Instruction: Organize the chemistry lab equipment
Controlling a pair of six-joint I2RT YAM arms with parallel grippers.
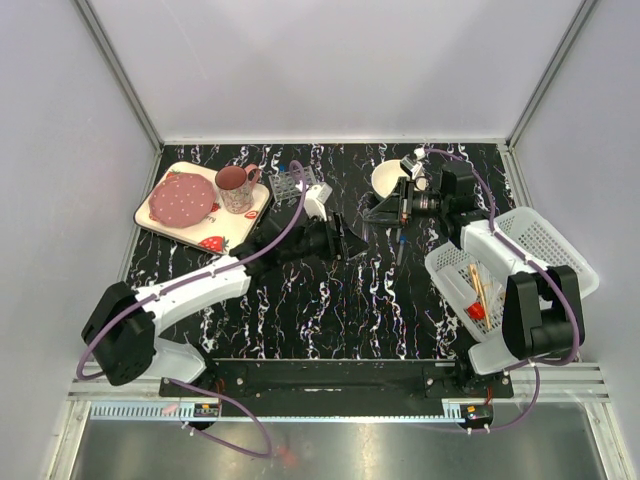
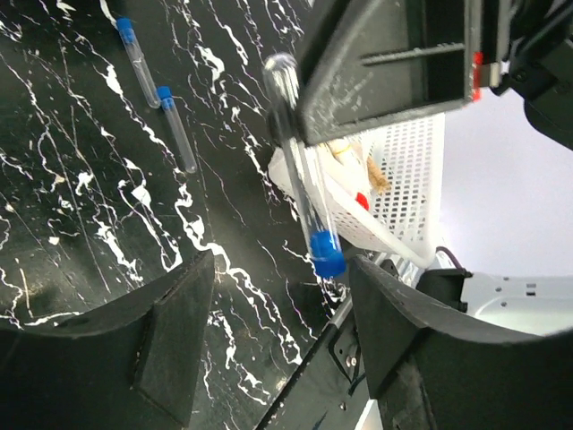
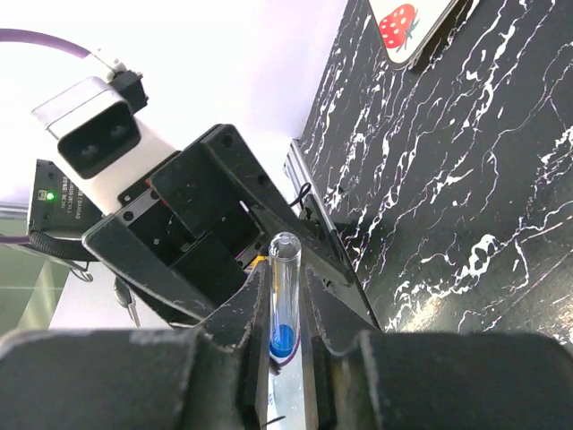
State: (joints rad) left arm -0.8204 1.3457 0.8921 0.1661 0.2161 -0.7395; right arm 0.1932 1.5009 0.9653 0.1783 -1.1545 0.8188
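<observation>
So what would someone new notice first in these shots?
A blue-capped tube pinched in the right gripper at mid-table, facing the open left gripper. Then the white basket on the right, holding sticks and a red piece. At far left, a pink mug and plate sit on a tray.

Overhead view from above the surface's (image 1: 330, 300) near edge; both wrist views close, face-to-face, sharing one blue-capped tube (image 2: 312, 202).
</observation>
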